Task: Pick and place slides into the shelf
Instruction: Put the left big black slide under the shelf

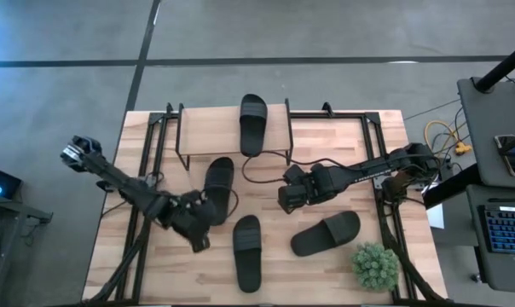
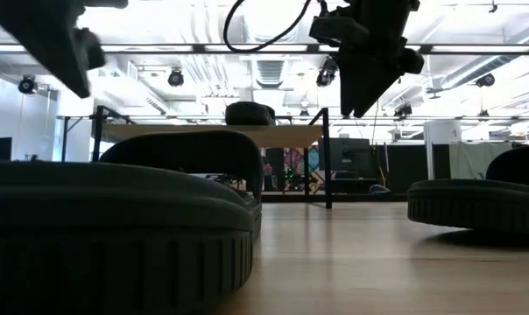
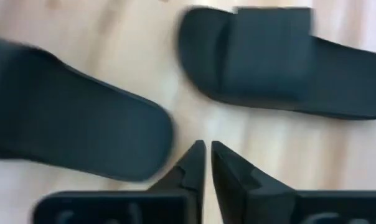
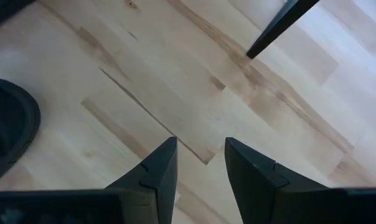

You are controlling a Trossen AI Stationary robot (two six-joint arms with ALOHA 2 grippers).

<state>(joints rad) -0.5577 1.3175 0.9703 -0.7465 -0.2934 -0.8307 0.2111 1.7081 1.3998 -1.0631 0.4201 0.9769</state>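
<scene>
The shelf [image 1: 202,130] stands at the table's far middle, and one black slide [image 1: 253,124] lies sole-down on its plank top. A second slide [image 1: 218,181] lies on the table just in front of the shelf. Two more lie nearer the front, one in the middle [image 1: 247,252] and one to the right [image 1: 326,233]. My left gripper [image 1: 199,240] hangs shut above the table between the second slide's near end and the front middle slide, with nothing between its fingers [image 3: 206,155]. My right gripper [image 1: 283,201] hovers open over bare wood [image 4: 200,152], right of the second slide.
A small green plant [image 1: 375,265] stands at the near right corner. A dark cable [image 1: 262,175] loops over the table between the shelf and my right gripper. Black rails [image 1: 147,170] run along the table's left and right sides.
</scene>
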